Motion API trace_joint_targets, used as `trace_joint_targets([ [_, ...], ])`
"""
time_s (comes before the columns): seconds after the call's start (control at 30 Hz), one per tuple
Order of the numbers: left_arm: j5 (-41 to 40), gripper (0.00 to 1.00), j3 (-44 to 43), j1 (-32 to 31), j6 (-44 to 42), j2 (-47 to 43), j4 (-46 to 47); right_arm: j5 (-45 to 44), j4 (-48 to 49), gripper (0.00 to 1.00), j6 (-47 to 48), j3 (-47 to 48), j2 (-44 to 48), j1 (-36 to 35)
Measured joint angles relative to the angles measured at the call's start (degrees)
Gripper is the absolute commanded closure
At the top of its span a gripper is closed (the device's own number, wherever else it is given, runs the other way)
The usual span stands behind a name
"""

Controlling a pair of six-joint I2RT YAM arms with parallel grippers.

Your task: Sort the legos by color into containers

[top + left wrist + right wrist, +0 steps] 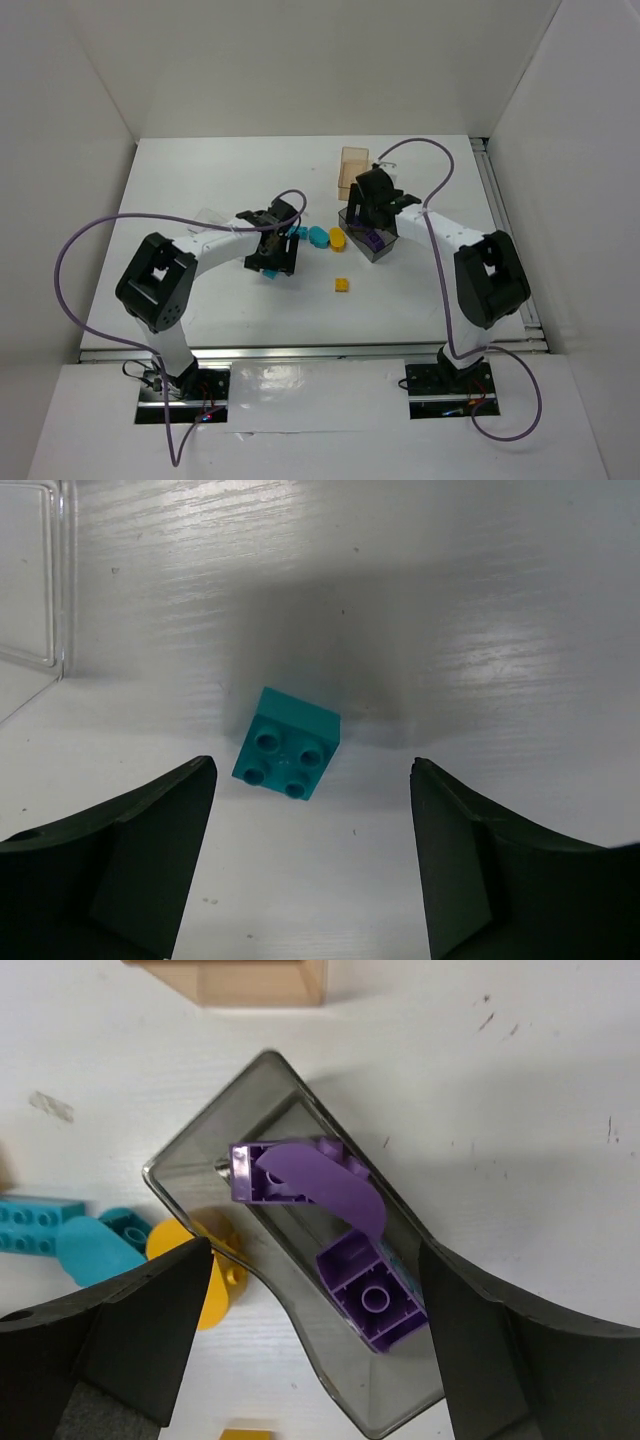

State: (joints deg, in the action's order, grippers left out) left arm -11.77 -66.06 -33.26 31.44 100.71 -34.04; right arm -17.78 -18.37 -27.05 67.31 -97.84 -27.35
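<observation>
**Both claws wide, 2 purple pieces in the dark bin**

Closest to the left wrist lens: 2 dark fingers (150, 850) of the left gripper (312, 767), spread wide and holding nothing. Between them, down on the white table (480, 600), 1 teal square brick (287, 743), 4 studs up, turned at a slant, clear of both fingers. At the far left, a corner of the clear bin (35, 580), apart from that brick.

Much the same at the right wrist: right gripper (315, 1248) parted wide, empty, hanging above the dark grey bin (200, 1145). Inside that bin, 2 purple legos: a curved piece (300, 1175) toward the far end, hollow side showing, and a purple square brick (375, 1300) toward the near end, underside up. Close together, contact hard to judge.

Left of the dark grey bin, on the table: a teal long brick (35, 1225), a teal oval (95, 1250) just beside it, then a yellow oval (205, 1280) right against the bin's left wall, partly hidden by a finger. Beyond the dark grey bin, on its far side and not touching it, the orange-tan bin (240, 980).

From above: 1 yellow square brick (342, 285) alone on the table, nearer than the row of ovals, between the 2 arms.
</observation>
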Motion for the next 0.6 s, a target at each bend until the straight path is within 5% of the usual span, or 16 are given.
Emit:
trace_joint_targets([
  [0.17,-0.11,0.25,0.00,0.00,0.00,2.10,0.87,0.04,0.57,0.09,0.00,0.70,2.60,0.61],
  [0.43,-1.01,0.66,-0.57,0.00,0.09,2.95,1.62,-0.48,0.15,0.11,-0.09,-0.28,12.61,0.61],
  [0.6,-2.01,0.70,-3.32,0.02,0.07,2.93,-0.55,-1.11,-1.09,0.11,-0.13,-0.37,15.72,0.61],
])
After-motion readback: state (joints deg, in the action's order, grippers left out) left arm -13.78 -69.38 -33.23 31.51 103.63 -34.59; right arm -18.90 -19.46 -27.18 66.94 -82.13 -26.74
